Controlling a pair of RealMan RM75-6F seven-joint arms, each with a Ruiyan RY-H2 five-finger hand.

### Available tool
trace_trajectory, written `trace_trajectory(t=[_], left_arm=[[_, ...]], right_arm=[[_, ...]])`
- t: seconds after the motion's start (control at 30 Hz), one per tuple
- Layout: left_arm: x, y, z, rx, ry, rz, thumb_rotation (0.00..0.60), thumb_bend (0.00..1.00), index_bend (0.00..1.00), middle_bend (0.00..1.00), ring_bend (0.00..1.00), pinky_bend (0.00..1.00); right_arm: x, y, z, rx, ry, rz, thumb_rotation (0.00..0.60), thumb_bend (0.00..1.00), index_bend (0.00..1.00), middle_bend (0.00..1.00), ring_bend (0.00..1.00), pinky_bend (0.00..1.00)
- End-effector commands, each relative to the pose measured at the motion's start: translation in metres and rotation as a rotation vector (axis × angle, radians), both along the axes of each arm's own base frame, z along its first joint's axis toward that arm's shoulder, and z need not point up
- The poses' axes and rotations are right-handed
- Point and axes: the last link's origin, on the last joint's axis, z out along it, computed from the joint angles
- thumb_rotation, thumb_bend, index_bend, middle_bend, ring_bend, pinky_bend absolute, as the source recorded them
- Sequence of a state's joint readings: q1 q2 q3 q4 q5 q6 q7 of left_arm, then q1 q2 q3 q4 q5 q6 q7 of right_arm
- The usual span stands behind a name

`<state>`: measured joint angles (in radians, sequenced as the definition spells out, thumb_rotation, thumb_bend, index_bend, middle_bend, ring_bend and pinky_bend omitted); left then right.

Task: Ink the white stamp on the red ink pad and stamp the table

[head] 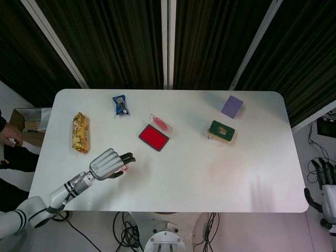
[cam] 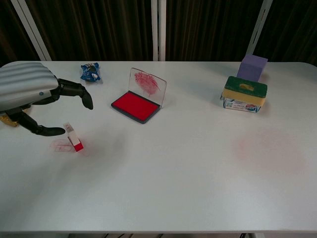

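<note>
The white stamp [cam: 74,138] with a red base stands tilted on the white table [cam: 178,188], left of centre, beside a faint red print [cam: 60,146]. My left hand [cam: 30,90] hovers over it with fingers apart. Its fingertips [cam: 87,102] curl above the stamp, and the thumb tip is just left of the stamp's top; nothing is held. In the head view the left hand [head: 107,163] covers most of the stamp [head: 125,167]. The red ink pad [cam: 134,106] lies open, its clear lid [cam: 147,83] upright, also seen as the ink pad [head: 154,138]. My right hand [head: 327,189] hangs off the table's right edge, empty.
A yellow snack bag [head: 80,132] and a blue packet [cam: 90,72] lie at the left back. A green-topped box [cam: 244,93] and a purple block [cam: 253,67] stand at the right back. A faint pink stain [cam: 267,148] marks the right front. A person and a cardboard box [head: 26,126] are at the left.
</note>
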<state>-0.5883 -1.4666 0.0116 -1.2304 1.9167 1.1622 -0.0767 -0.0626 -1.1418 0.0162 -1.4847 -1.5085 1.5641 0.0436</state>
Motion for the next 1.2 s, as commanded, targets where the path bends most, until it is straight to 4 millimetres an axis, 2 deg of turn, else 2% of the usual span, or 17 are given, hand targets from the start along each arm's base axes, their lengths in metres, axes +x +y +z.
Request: trace_trajectory(t=[0.03, 0.5, 0.83, 1.2], left_arm=[[0.0, 0.004, -0.012, -0.031, 0.048, 0.014, 0.6, 0.24, 0.3, 0.3, 0.94, 1.0], [-0.02, 0.01, -0.019, -0.014, 0.184, 0.022, 0.6, 0.24, 0.29, 0.3, 0.94, 1.0], [-0.024, 0.012, -0.029, -0.001, 0.144, -0.015, 0.6, 0.26, 0.38, 0.39, 0.94, 1.0], [-0.029, 0.019, -0.039, -0.022, 0.137, 0.001, 0.6, 0.34, 0.43, 0.42, 0.95, 1.0]], right_arm=[[-0.001, -0.001, 0.001, -0.001, 0.0, -0.001, 0.6, 0.31, 0.0, 0.0, 0.0, 0.0], [-0.001, -0.005, -0.001, 0.012, 0.002, -0.005, 0.6, 0.32, 0.0, 0.0, 0.0, 0.0], [0.0, -0.004, -0.003, 0.01, 0.006, -0.006, 0.6, 0.32, 0.0, 0.0, 0.0, 0.0], [-0.002, -0.005, -0.003, 0.01, 0.009, -0.018, 0.6, 0.32, 0.0, 0.0, 0.0, 0.0]])
